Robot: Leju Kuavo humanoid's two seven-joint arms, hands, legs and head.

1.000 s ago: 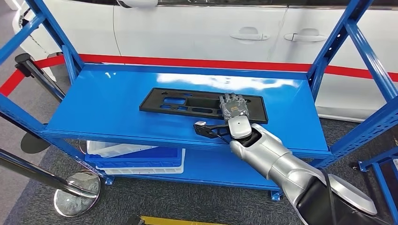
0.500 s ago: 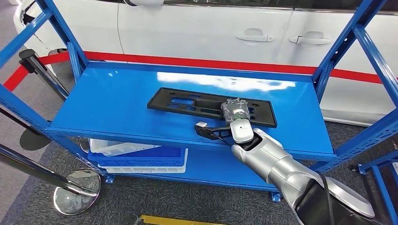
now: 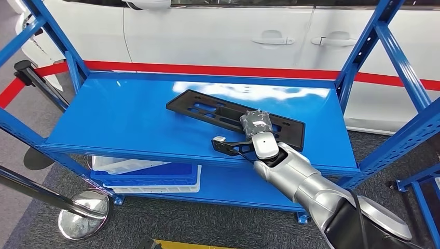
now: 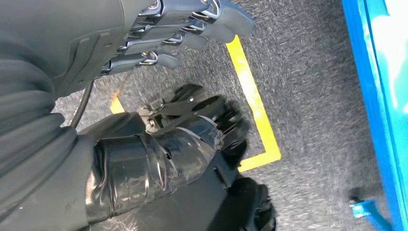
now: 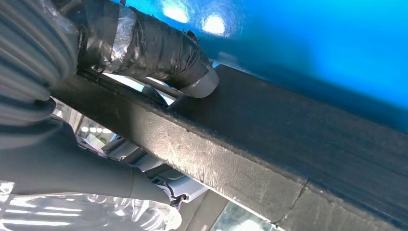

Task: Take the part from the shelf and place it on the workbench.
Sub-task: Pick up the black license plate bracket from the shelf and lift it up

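flat black part (image 3: 228, 113), rectangular cutouts, long

Blue uprights (image 3: 363, 49) flank shelf (image 3: 124, 119) (white car (image 3: 218, 31) close behind); front edge open.

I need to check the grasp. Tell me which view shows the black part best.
Head view: the whole black part lies on the blue shelf with the right hand gripping its near edge. Right wrist view shows just a close edge; left wrist view looks at floor.
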